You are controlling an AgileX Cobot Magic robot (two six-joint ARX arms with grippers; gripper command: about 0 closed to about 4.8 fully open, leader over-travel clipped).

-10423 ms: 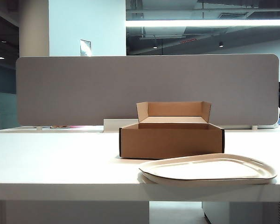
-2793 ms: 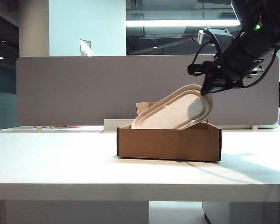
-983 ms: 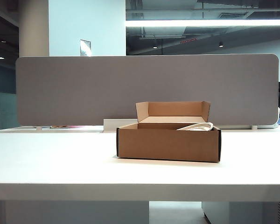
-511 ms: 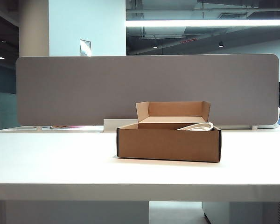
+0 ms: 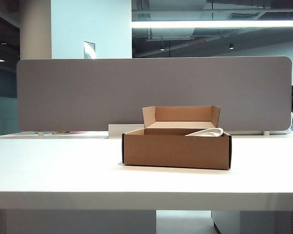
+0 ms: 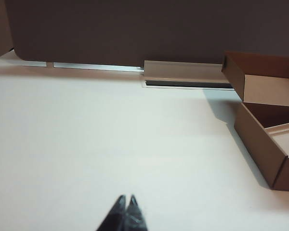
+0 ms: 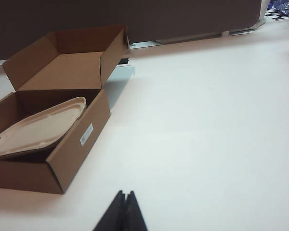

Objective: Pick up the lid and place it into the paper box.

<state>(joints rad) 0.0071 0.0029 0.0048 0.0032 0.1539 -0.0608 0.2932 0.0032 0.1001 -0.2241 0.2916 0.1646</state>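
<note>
Lid (image 7: 36, 129) lies tilted in paper box (image 7: 77, 149); left gripper (image 6: 124, 211) and right gripper (image 7: 124, 209) seemingly closed, empty.

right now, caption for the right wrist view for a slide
Lid resting tilted inside the open paper box; right tool shut and empty above the white table.

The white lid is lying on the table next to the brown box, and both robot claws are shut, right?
Not quite. The lid isn't on the table; it sits inside the paper box, tilted with one end resting up on the box's wall, as the right wrist view shows. The rest is right: the left tool and right tool are both shut, away from the box.
</note>
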